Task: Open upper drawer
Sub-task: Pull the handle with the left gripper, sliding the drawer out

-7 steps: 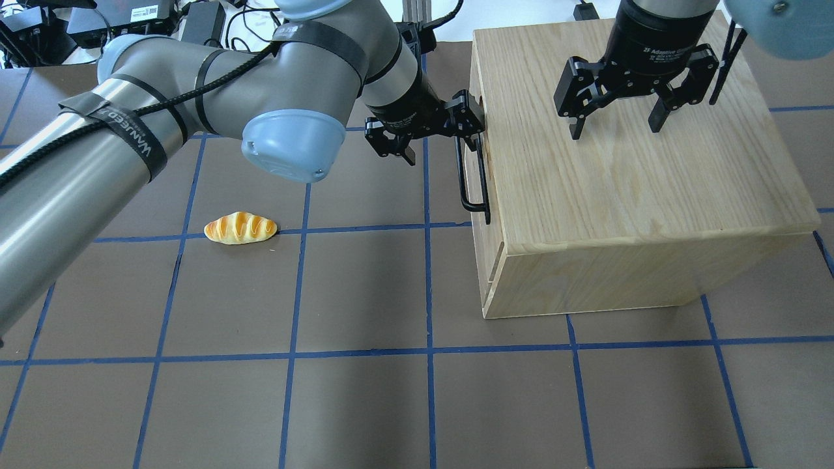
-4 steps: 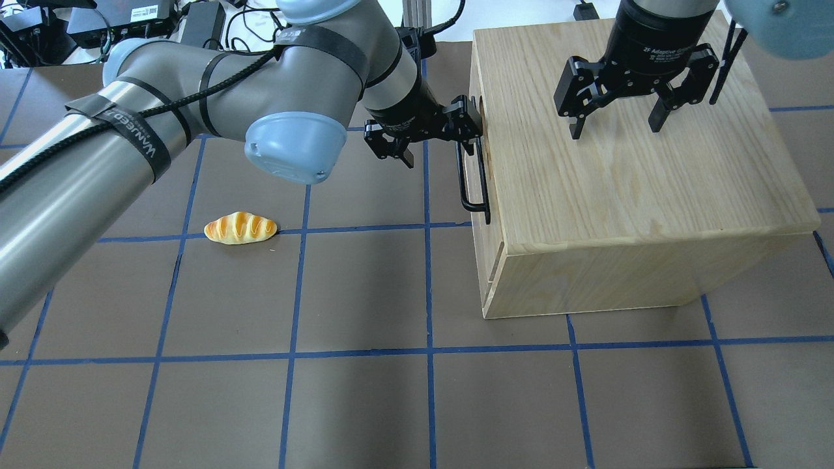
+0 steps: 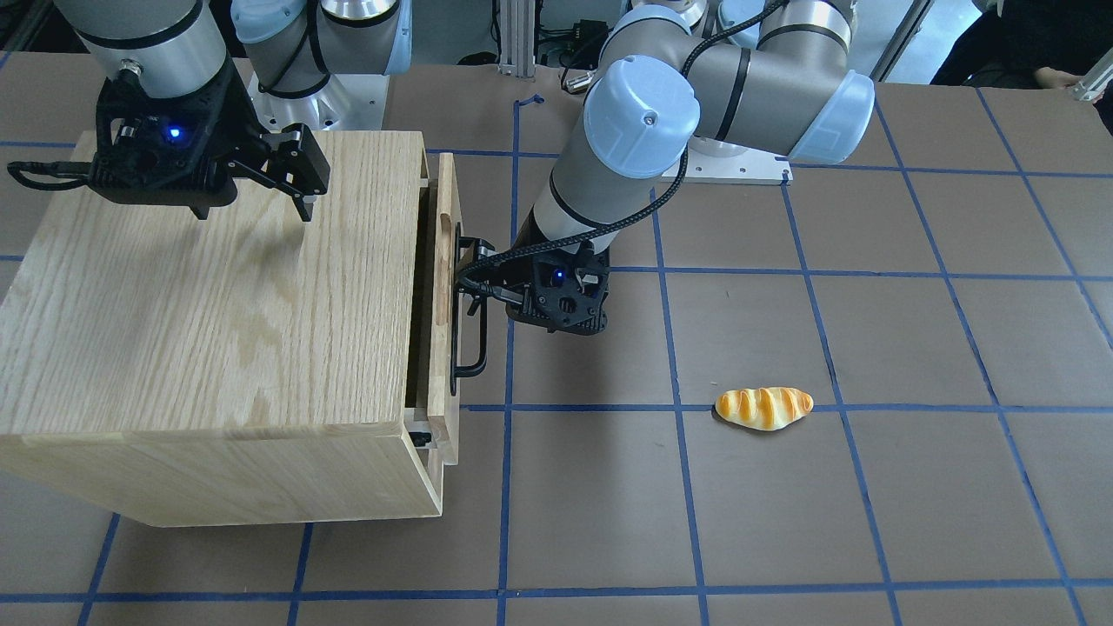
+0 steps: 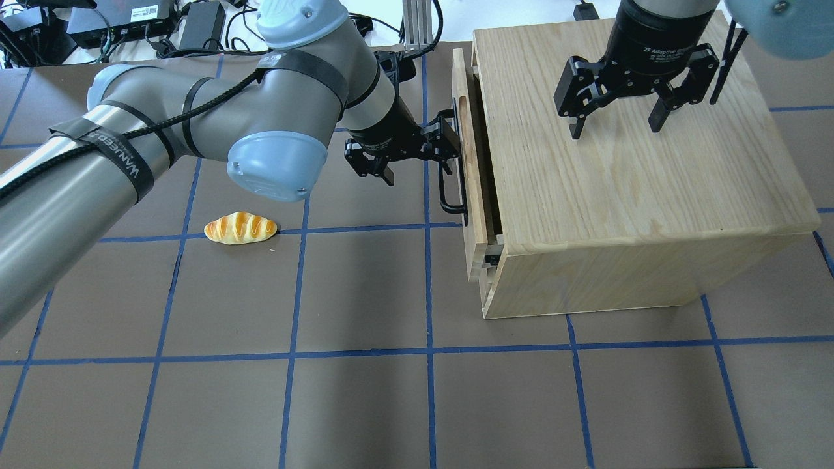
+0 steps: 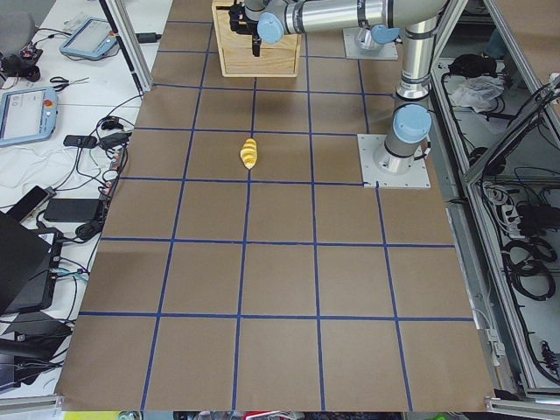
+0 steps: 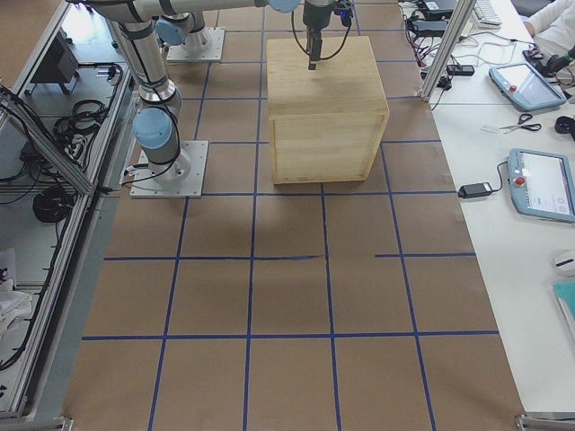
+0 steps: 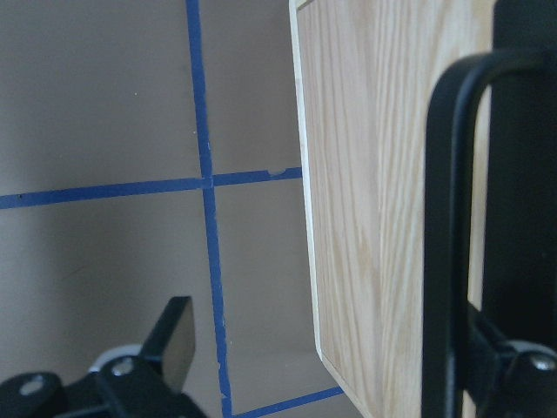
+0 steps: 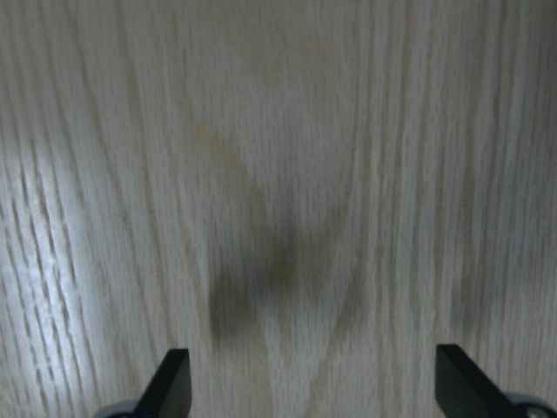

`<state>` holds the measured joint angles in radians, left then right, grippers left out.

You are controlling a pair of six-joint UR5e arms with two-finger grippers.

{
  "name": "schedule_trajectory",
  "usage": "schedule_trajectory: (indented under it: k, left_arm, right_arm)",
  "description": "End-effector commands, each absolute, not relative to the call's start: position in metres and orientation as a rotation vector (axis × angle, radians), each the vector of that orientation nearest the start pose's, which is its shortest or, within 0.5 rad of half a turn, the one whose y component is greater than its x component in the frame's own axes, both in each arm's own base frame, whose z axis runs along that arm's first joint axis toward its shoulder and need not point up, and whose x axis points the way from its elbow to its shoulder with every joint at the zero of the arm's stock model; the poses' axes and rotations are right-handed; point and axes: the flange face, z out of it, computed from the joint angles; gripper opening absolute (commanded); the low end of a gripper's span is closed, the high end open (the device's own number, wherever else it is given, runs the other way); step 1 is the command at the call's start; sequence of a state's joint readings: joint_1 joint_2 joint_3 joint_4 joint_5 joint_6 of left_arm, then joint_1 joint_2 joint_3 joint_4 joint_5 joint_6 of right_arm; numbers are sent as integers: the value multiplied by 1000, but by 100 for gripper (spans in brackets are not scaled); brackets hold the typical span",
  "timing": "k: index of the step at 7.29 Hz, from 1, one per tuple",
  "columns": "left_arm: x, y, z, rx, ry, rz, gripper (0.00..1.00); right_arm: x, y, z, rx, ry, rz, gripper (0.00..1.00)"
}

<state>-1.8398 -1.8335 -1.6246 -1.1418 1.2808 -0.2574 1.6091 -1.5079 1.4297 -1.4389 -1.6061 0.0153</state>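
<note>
The upper drawer point(image 4: 470, 195) of the oak cabinet point(image 4: 619, 195) stands slightly pulled out, with a dark gap behind its flat wood front point(image 3: 445, 296). My left gripper point(image 4: 417, 156) is open, with one finger hooked behind the black bar handle point(image 4: 451, 192) and the other out over the table. In the left wrist view the handle point(image 7: 444, 244) stands in front of the drawer front point(image 7: 374, 174). My right gripper point(image 4: 612, 127) is open and empty just above the cabinet top point(image 8: 287, 174).
A toy bread roll point(image 4: 240, 228) lies on the brown mat left of the cabinet; it also shows in the front view point(image 3: 763, 407). Cables and equipment sit beyond the table's far edge.
The upper drawer has slid out to the left from its shut position. My left gripper moved left with the handle. The right gripper has not moved.
</note>
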Motion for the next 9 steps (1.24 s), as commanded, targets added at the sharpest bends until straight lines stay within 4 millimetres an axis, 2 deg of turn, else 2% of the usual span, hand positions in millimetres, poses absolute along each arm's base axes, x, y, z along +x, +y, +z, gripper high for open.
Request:
schedule_trajectory:
  k: [1,2,3,5,6,9]
  left_arm:
    - [-271,-539,373,-53,3404,-80,100]
    - [-249,-542,383,-83,3402,-87,100]
    - [-236,-540,389,-69,3397,-64,100]
    - [-197,-541,392,-24,3389,13,100]
    - [-183,-541,390,-18,3387,42,100]
    - [-149,-537,404,-32,3371,49,100]
  right_arm:
    - [149,-507,513,-38,3177,84,100]
    - [149,-507,513,-38,3177,84,100]
    - [149,-507,513,-38,3177,84,100]
    - [149,-506,512,-41,3177,86,100]
    - [149,-507,513,-38,3177,84,100]
    - [149,-506,512,-38,3177,86,100]
